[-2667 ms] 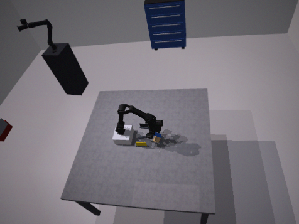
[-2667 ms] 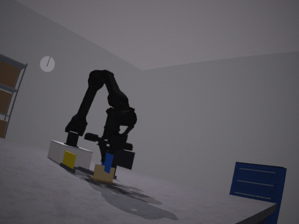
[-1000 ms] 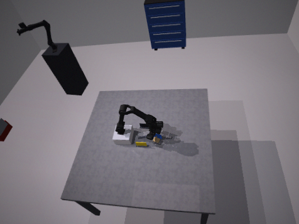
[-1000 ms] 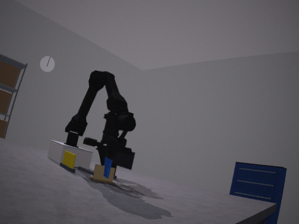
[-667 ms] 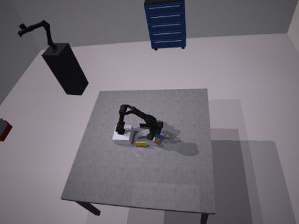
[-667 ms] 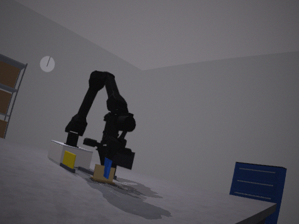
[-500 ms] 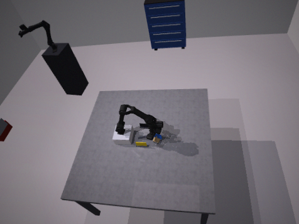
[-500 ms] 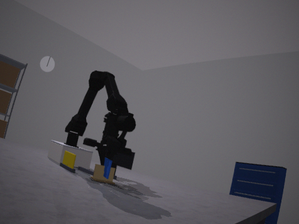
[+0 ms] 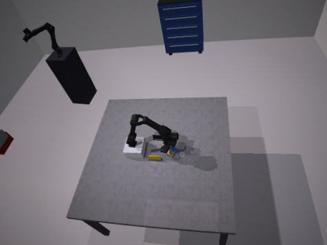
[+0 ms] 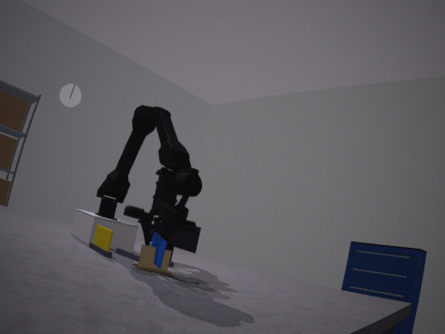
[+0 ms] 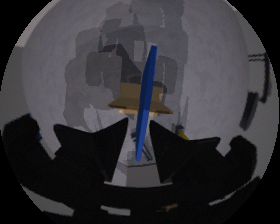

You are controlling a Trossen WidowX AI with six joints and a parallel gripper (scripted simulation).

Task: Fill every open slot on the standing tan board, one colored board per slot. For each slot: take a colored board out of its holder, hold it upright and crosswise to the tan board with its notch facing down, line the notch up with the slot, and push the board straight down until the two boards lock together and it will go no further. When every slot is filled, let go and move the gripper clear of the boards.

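Grey, mottled and broad, the table [image 9: 192, 195] [image 10: 56, 281] is spreading out beneath the tan board [image 9: 170, 153] [image 10: 148, 257] [image 11: 131, 92] and carrying it. Well apart from the tan board, beyond the table, a blue drawer cabinet [image 9: 182, 27] [image 10: 383, 267] is standing on its feet. A tall black pedestal [image 9: 73, 77] is also standing well apart from the tan board, with a second black arm [image 9: 51, 34] rising from its top. Nearer, the black robot arm [image 9: 149, 121] [image 10: 128, 154] is arching up from the top of a white block [image 9: 134, 152] [image 10: 84, 226] and bending down towards the tan board. The gripper [image 9: 168, 148] [image 10: 159, 245] [image 11: 139, 121] is hanging low over the tan board, its fingers standing part-way apart, with gaps showing on both sides of the blue board [image 9: 173, 149] [image 10: 159, 250] [image 11: 147, 82]; it is clamping nothing. The tan board is standing on a flat tan foot, and the blue board is crossing it, sticking up above its top edge and leaning somewhat in the exterior view. The join is small and partly covered, so the blue board may be sitting fully down or not; that is staying unclear. Near the tan board, towards the white block, the yellow board [image 9: 154, 158] [image 10: 103, 238] [image 11: 184, 136] is standing upright in its dark holder [image 10: 101, 251].
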